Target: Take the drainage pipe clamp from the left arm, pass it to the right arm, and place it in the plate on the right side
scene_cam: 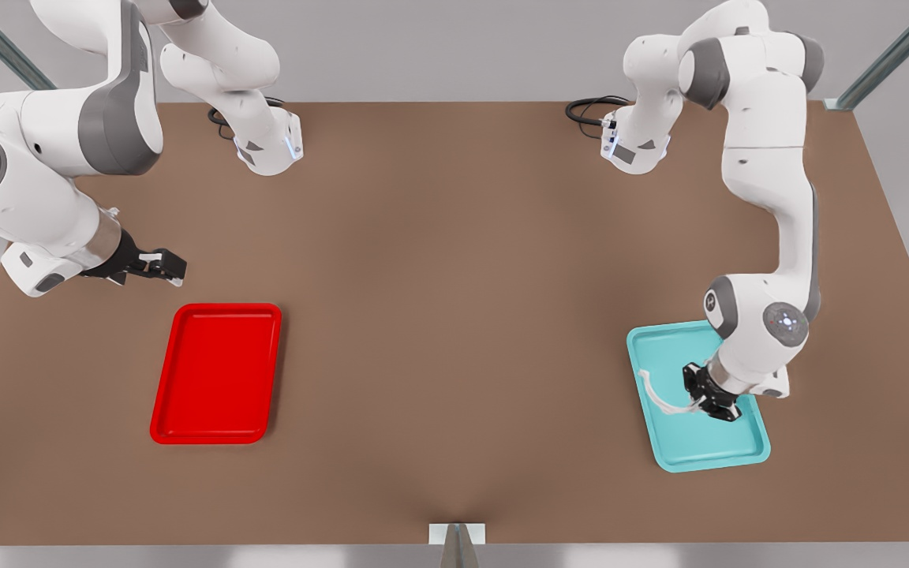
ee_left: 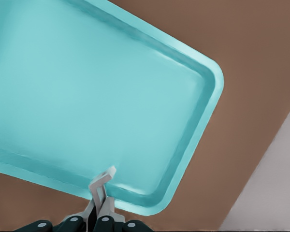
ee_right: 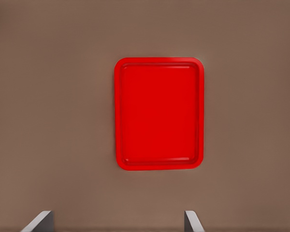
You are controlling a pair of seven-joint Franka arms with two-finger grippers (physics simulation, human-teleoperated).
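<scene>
The drainage pipe clamp [scene_cam: 658, 394], a thin white arc, is over the teal tray [scene_cam: 731, 454] at the front view's right. My left gripper [scene_cam: 712, 404] is shut on one end of it. In the left wrist view the clamp's tab [ee_left: 103, 183] sticks out from between the closed fingers [ee_left: 106, 209]. The red plate [scene_cam: 216, 372] lies on the table at the front view's left, with nothing in it; the right wrist view looks down on the plate [ee_right: 158, 113]. My right gripper [scene_cam: 168, 265] hovers open just behind the plate, its fingertips [ee_right: 40, 221] wide apart.
The brown table [scene_cam: 454, 315] stretches between the two trays. The teal tray [ee_left: 96, 96] lies near the table's edge, where a grey floor strip [ee_left: 275, 193] shows. Both arm bases [scene_cam: 269, 150] stand at the back, with cables beside them.
</scene>
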